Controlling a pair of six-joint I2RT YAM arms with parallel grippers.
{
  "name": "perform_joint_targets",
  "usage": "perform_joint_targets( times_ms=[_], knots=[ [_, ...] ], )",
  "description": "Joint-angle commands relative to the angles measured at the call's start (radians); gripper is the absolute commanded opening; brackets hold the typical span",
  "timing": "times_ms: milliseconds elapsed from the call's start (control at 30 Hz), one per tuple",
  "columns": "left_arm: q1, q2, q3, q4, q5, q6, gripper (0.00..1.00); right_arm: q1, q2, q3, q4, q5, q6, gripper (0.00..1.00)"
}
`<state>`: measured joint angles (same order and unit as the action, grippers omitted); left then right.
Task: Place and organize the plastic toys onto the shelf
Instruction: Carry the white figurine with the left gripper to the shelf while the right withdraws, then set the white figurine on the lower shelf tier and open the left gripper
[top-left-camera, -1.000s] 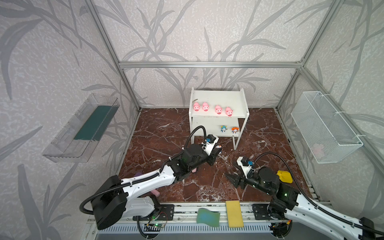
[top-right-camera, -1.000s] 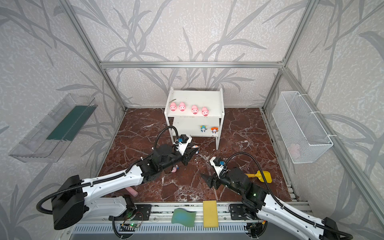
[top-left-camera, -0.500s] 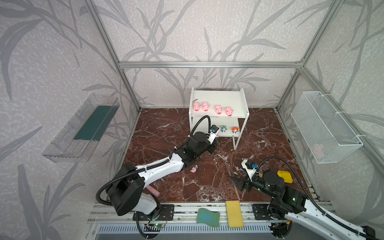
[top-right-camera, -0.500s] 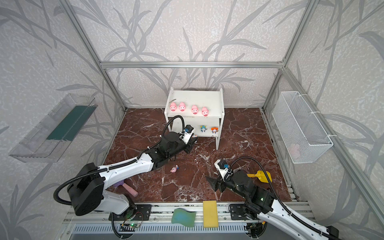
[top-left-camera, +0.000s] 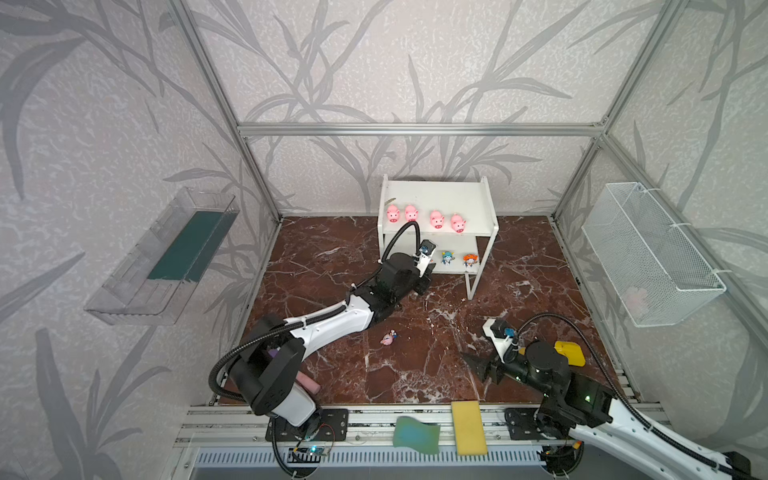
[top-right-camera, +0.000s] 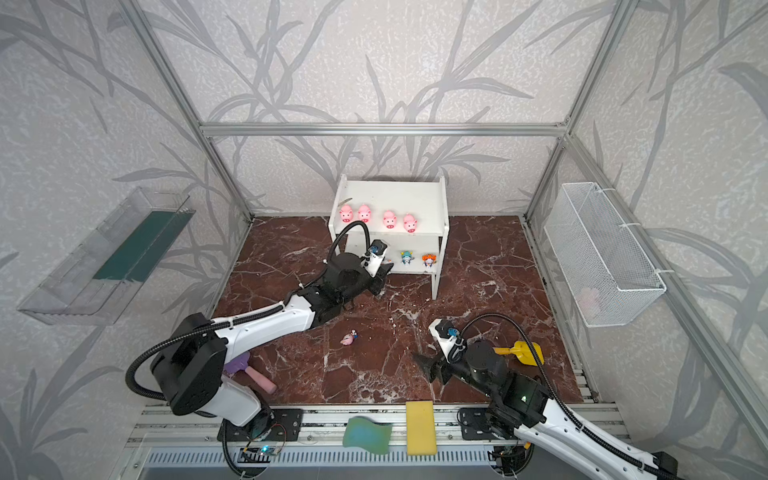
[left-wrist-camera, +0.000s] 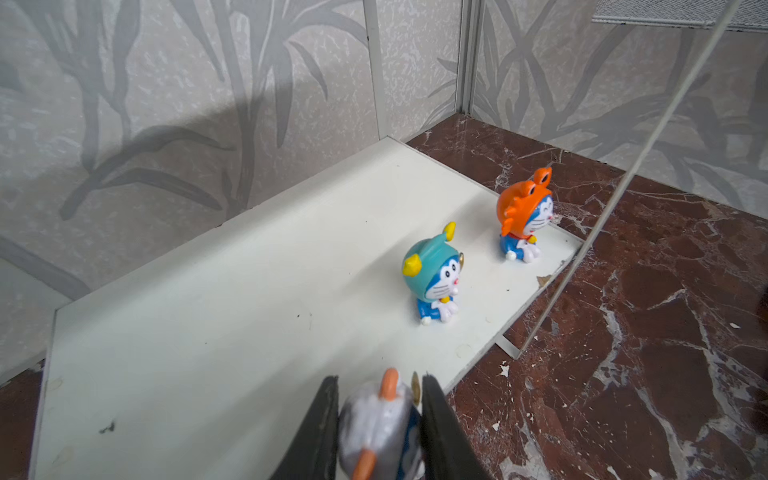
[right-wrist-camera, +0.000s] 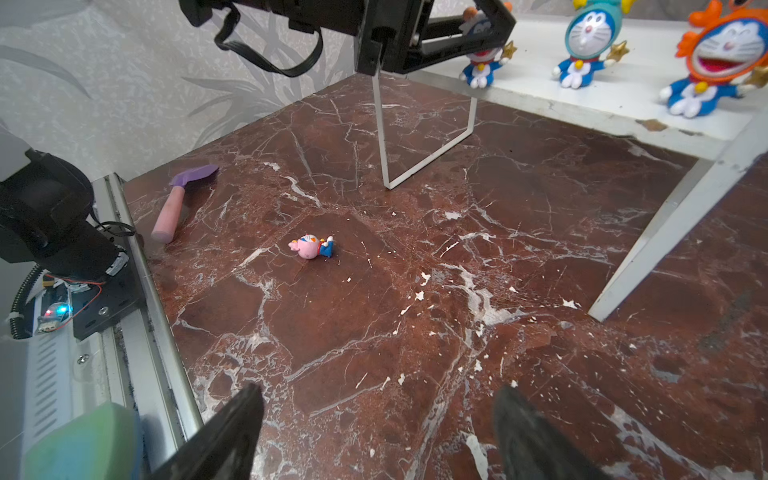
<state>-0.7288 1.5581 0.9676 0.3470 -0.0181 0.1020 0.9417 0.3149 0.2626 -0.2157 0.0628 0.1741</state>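
Gripping the white-blue figurine (left-wrist-camera: 380, 432) by the head in the left claw (left-wrist-camera: 379, 392), jaws closed on it from both sides. Holding it at the front edge of the lower board of the shelf (top-left-camera: 436, 195); touching the board or just above it, hard to tell. Sharing that board with the teal figurine (left-wrist-camera: 434, 274) and the orange figurine (left-wrist-camera: 525, 216), both sitting upright and apart from each other. Showing four pink pigs (top-left-camera: 436, 219) in a row along the upper board's front, snouts facing outward. Leaving the pink figurine (right-wrist-camera: 311, 246) lying on its side on the marble table (right-wrist-camera: 415, 332), well apart from the shelf. Hovering the right claw (right-wrist-camera: 378, 392) low over the table, jaws spread wide, gripping nothing, facing the pink figurine.
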Motion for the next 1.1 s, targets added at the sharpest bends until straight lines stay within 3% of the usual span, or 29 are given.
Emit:
perform_joint_targets(
  times_ms=[0, 400, 733, 1067],
  knots=[
    [0.011, 0.013, 0.035, 0.039, -0.016, 0.03, 0.29, 0.006, -0.002, 0.017, 0.002, 0.01, -0.003, 0.86],
    [0.029, 0.044, 0.039, 0.064, -0.039, 0.03, 0.32, 0.006, 0.019, 0.007, 0.03, 0.008, 0.001, 0.87],
    [0.035, 0.057, 0.038, 0.075, -0.04, 0.025, 0.48, 0.006, 0.016, 0.01, 0.029, 0.008, 0.005, 0.87],
    [0.037, 0.025, 0.006, 0.083, -0.066, 0.021, 0.72, 0.006, 0.028, 0.012, 0.043, 0.002, 0.004, 0.87]
  ],
)
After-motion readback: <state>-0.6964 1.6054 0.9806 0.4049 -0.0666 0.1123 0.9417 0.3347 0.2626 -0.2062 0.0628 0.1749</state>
